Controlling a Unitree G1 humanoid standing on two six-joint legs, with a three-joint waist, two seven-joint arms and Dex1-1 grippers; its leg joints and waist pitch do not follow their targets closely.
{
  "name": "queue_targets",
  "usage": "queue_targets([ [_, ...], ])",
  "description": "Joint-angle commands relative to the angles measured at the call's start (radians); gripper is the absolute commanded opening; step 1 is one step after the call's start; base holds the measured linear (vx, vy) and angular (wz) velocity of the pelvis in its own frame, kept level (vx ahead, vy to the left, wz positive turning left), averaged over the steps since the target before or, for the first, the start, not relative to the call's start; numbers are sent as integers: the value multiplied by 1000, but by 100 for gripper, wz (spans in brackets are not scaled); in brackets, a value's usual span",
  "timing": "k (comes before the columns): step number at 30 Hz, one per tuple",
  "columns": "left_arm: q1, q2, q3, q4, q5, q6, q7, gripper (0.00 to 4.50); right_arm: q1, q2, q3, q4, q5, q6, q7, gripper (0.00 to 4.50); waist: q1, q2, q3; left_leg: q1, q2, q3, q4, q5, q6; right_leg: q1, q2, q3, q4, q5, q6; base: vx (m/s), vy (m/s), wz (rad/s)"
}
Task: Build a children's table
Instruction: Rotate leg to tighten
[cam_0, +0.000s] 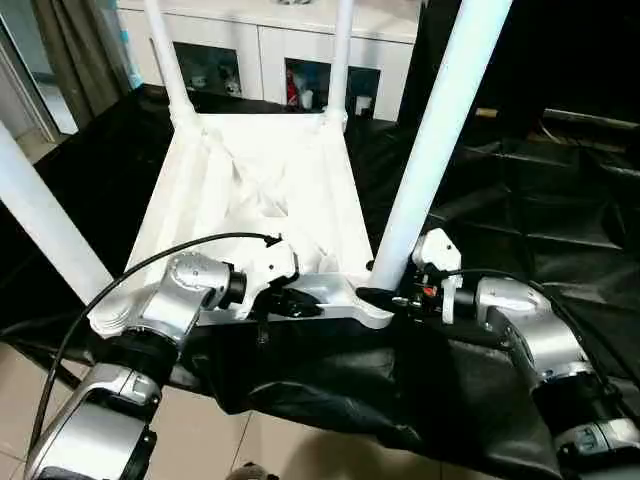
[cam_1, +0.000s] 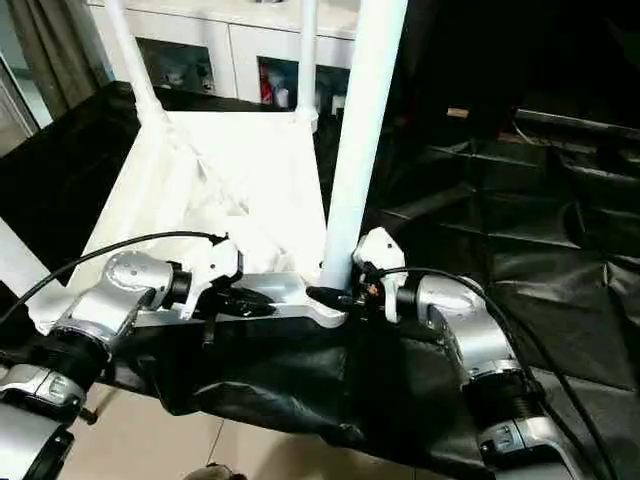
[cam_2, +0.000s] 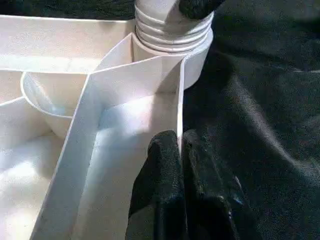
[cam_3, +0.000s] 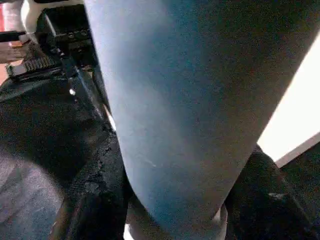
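Table (cam_0: 250, 200) upside down on black cloth (cam_0: 520, 220), legs up; right gripper (cam_0: 385, 298) clamped on 5 o'clock leg (cam_0: 430, 150) near socket, left gripper (cam_2: 182, 150) pinching rim; light, stiff, slick plastic—hold low.

Black-draped work table (cam_0: 560, 200), white cabinet with open shelves (cam_0: 270, 50) behind, grey curtain (cam_0: 70, 50), pale tiled floor (cam_0: 200, 440)

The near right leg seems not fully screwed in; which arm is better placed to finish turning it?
The right: its gripper already clasps this leg at its base, while the left gripper pinches the tabletop's rim.
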Motion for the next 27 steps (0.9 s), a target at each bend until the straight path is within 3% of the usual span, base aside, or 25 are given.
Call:
queue_targets([
  [1, -22, -47, 12, 52, 11, 8, 130, 0, 33, 33, 37, 27, -28, 25, -35, 209, -3, -8, -52, 20, 102, -46, -77, -180, 45, 28, -118, 76, -85, -158, -220, 0, 0, 0],
  [3, -44, -69, 17, 88, 32, 20, 209, 0, 29, 59, 19, 55, -37, 32, -106, 206, -5, -10, -46, 28, 101, -50, -84, -250, 6, 26, -124, 78, -100, -287, -199, 0, 0, 0],
  [4, -44, -69, 17, 88, 32, 20, 209, 0, 29, 59, 19, 55, -37, 32, -106, 206, -5, -10, -46, 31, 101, -51, -83, -260, -2, 24, -125, 79, -104, -313, -193, 0, 0, 0],
  [6, -90, -122, 35, 151, 46, 41, 342, 0, 18, 119, -16, 103, -48, 52, -246, 204, -8, -9, -44, 35, 101, -54, -85, -283, -15, 20, -129, 81, -113, -382, -171, 0, 0, 0],
  [12, -159, -200, 45, 233, 70, 70, 512, 0, -30, 228, -73, 183, -69, 94, -512, 202, -18, -9, -40, 36, 100, -64, -91, -337, -43, 15, -131, 78, -126, -475, -133, 0, 0, 0],
  [15, -214, -263, 57, 289, 76, 70, 588, 0, -89, 301, -73, 244, -93, 80, -597, 202, -20, 3, -43, 41, 101, -66, -95, -362, -61, 13, -129, 76, -126, -443, -134, 0, 0, 0],
  [16, -214, -263, 57, 289, 76, 70, 588, 0, -89, 301, -73, 244, -93, 80, -597, 202, -22, 0, -43, 41, 100, -64, -96, -368, -61, 12, -128, 76, -128, -433, -134, 0, 0, 0],
  [17, -219, -267, 49, 292, 78, 58, 571, 0, -95, 307, -67, 244, -93, 55, -571, 258, -20, 1, -43, 41, 101, -65, -98, -373, -61, 14, -129, 77, -127, -407, -135, 0, 0, 0],
  [19, -220, -267, 45, 294, 78, 48, 558, 0, -96, 307, -66, 241, -91, 48, -556, 271, -21, 0, -45, 35, 104, -64, -102, -354, -55, 18, -127, 79, -120, -333, -147, 0, 0, 0],
  [21, -208, -257, 37, 283, 74, 26, 502, 0, -90, 296, -64, 219, -74, 42, -494, 291, -20, 1, -48, 32, 104, -60, -101, -323, -42, 22, -127, 80, -111, -253, -167, 0, 0, 0],
  [23, -190, -243, 30, 267, 65, -5, 436, 0, -80, 277, -50, 194, -67, 32, -436, 322, -16, -1, -48, 30, 100, -57, -96, -307, -23, 26, -132, 82, -114, -260, -176, 0, 0, 0],
  [25, -169, -220, 24, 244, 54, -31, 351, 0, -66, 235, -23, 167, -68, 24, -350, 325, -14, -2, -48, 28, 100, -55, -93, -289, -5, 26, -132, 82, -116, -283, -171, 0, 0, 0],
  [27, -156, -203, 17, 230, 51, -42, 303, 0, -55, 207, -5, 150, -68, 17, -292, 325, -9, -4, -53, 20, 101, -52, -88, -222, 27, 33, -130, 82, -107, -222, -177, 0, 0, 0],
])
